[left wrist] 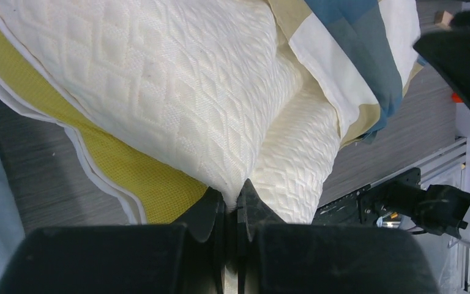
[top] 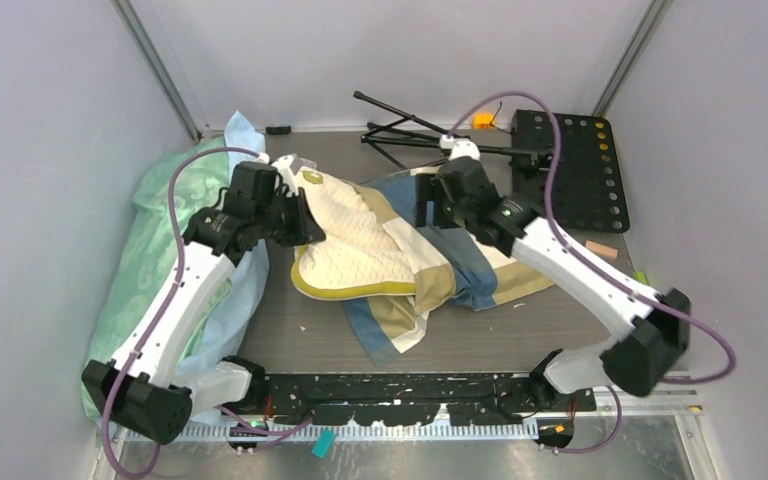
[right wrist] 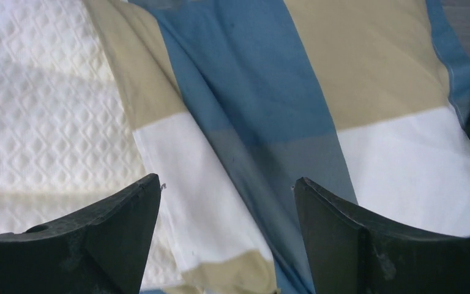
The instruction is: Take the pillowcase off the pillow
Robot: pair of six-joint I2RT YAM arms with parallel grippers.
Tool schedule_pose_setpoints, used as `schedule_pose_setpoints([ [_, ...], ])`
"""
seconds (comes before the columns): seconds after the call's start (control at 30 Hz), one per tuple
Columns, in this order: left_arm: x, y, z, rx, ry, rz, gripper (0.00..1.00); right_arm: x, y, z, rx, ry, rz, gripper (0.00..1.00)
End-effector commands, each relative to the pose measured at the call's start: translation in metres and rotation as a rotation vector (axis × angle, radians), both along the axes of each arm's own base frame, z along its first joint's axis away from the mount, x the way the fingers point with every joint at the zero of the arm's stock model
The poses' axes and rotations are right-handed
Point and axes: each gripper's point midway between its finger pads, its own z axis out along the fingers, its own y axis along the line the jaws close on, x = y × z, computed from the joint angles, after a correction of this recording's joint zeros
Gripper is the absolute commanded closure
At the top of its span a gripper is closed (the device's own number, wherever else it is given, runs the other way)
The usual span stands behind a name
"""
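Observation:
The cream-yellow pillow (top: pixel 345 245) lies mid-table, its left part bare with a yellow-green edge (left wrist: pixel 128 177). The blue, tan and white pillowcase (top: pixel 460 265) still covers its right part and trails onto the table. My left gripper (top: pixel 298 222) is shut on a pinch of the pillow's quilted fabric (left wrist: pixel 177 98), which shows between its fingertips in the left wrist view (left wrist: pixel 232 199). My right gripper (top: pixel 422 203) stands open just above the pillowcase (right wrist: pixel 263 110), with nothing between its fingers (right wrist: pixel 128 208); the bare pillow (right wrist: pixel 43 110) shows at the left of that view.
A mint-green patterned pillow with light blue cloth (top: pixel 165 235) lies along the left wall. A black folded tripod (top: pixel 415 135) and a black perforated tray (top: pixel 575 170) sit at the back right. The black rail (top: pixel 400 390) runs along the near edge.

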Motion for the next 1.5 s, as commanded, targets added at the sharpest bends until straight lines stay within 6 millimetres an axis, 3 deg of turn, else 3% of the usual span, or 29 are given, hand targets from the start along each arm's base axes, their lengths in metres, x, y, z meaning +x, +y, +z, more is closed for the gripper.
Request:
schedule_pose_setpoints([
  [0.0, -0.018, 0.007, 0.000, 0.002, -0.032, -0.016, 1.00, 0.029, 0.041, 0.002, -0.001, 0.013, 0.110, 0.15],
  [0.2, -0.044, 0.011, -0.038, 0.038, 0.071, -0.006, 0.99, 0.053, 0.096, -0.015, 0.032, 0.072, 0.225, 0.14],
  [0.23, -0.048, 0.013, -0.043, 0.059, 0.082, 0.002, 0.91, 0.054, 0.104, -0.023, 0.018, 0.084, 0.242, 0.14],
  [0.43, -0.053, 0.039, -0.053, 0.183, 0.109, 0.118, 0.05, 0.055, 0.131, -0.051, -0.032, 0.116, 0.291, 0.14],
  [0.47, -0.051, 0.040, -0.051, 0.180, 0.097, 0.133, 0.01, 0.056, 0.134, -0.054, -0.034, 0.120, 0.294, 0.14],
  [0.63, -0.031, 0.049, -0.048, 0.187, 0.028, 0.251, 0.00, 0.053, 0.148, -0.063, -0.057, 0.115, 0.327, 0.14],
  [0.83, -0.008, 0.052, -0.074, 0.248, 0.077, 0.330, 0.00, 0.052, 0.168, -0.071, -0.108, 0.102, 0.362, 0.15],
  [1.17, 0.013, 0.056, -0.122, 0.298, 0.124, 0.417, 0.00, 0.077, 0.158, -0.097, -0.211, 0.088, 0.234, 0.23],
  [1.3, 0.013, 0.053, -0.141, 0.278, 0.155, 0.418, 0.00, 0.088, 0.143, -0.098, -0.255, 0.064, 0.143, 0.39],
  [1.37, 0.016, 0.047, -0.148, 0.239, 0.153, 0.401, 0.07, 0.090, 0.139, -0.094, -0.220, 0.048, 0.123, 0.45],
  [1.47, 0.021, 0.035, -0.152, 0.154, 0.119, 0.380, 0.35, 0.095, 0.135, -0.086, -0.145, 0.035, 0.099, 0.62],
])
